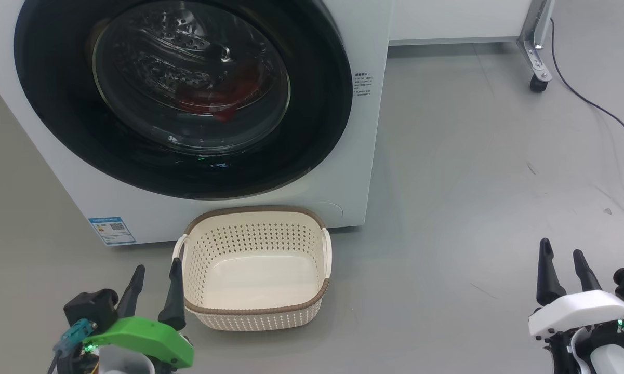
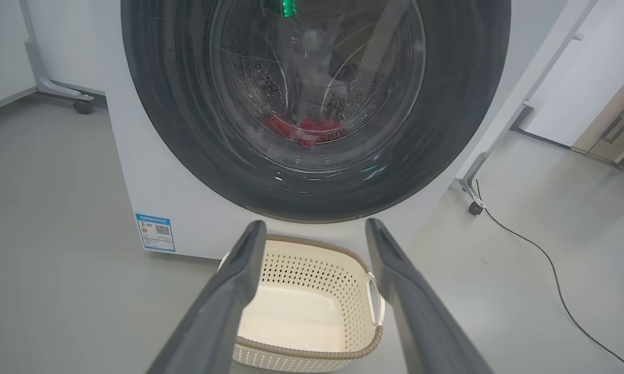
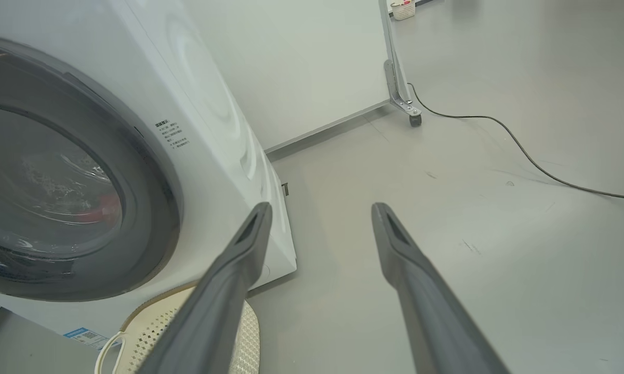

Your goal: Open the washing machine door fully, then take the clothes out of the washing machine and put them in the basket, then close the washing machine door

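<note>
The washing machine door [image 1: 184,96] sits shut in the front of the washing machine [image 1: 57,171]. Through its glass we see the clothes [image 1: 215,101], a red heap low inside the machine. The basket [image 1: 254,212] stands on the floor [image 1: 473,182] just in front of the machine, below the door's lower edge, with nothing in it.

Our left tool [image 1: 157,264], jaws spread wide and holding nothing, hovers in front of the machine's left half, just beside the basket. It points squarely at the door, which lies ahead of and above it. Our right tool [image 1: 560,247], likewise spread and empty, hangs well off to the machine's right, aimed past its right front corner.

We judge the left arm the nearer to the door, though we cannot tell which edge carries the catch. To the right of the machine the floor runs open as far as a cable [image 1: 602,109] and a wheeled frame [image 1: 538,52]. The basket may lie under the door's swing.
</note>
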Tool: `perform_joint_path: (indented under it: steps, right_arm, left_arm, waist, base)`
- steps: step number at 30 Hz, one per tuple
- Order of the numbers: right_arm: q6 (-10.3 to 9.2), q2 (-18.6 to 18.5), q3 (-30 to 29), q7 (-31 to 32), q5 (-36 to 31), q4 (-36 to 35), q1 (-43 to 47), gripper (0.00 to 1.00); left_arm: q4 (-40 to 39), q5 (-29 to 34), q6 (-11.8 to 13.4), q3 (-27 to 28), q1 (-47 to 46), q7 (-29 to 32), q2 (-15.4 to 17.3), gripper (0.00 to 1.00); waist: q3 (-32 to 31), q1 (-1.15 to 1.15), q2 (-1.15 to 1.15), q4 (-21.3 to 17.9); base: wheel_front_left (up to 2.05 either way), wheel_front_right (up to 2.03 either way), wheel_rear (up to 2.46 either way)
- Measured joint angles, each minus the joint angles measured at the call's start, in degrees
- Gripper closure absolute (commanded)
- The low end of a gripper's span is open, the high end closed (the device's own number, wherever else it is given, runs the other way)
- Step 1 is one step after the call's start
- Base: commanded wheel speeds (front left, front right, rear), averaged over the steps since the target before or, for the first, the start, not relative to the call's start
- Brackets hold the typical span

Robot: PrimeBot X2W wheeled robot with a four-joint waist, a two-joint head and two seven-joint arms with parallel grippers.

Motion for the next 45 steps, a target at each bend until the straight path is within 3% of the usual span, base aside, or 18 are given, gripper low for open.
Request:
perform_joint_path:
  steps: [28,45]
  right_arm:
    - [-3.58,-0.8,4.3,-5.0,-19.7,-1.8,0.7,0.0]
    - [-4.08,-0.3,2.3,-5.1,-20.2,-1.9,1.9,0.0]
  left_arm:
    - [2.0,19.1,3.5,-3.6,-1.3,-5.1,-0.6,0.0]
    - [4.1,18.6,3.7,-1.8,-1.3,-5.1,-1.4,0.0]
  waist:
    - [0.0,0.0,0.0,0.1]
    - [0.1,0.0,0.0,0.3]
  base:
    - [0.0,0.0,0.0]
    - [0.0,0.0,0.0]
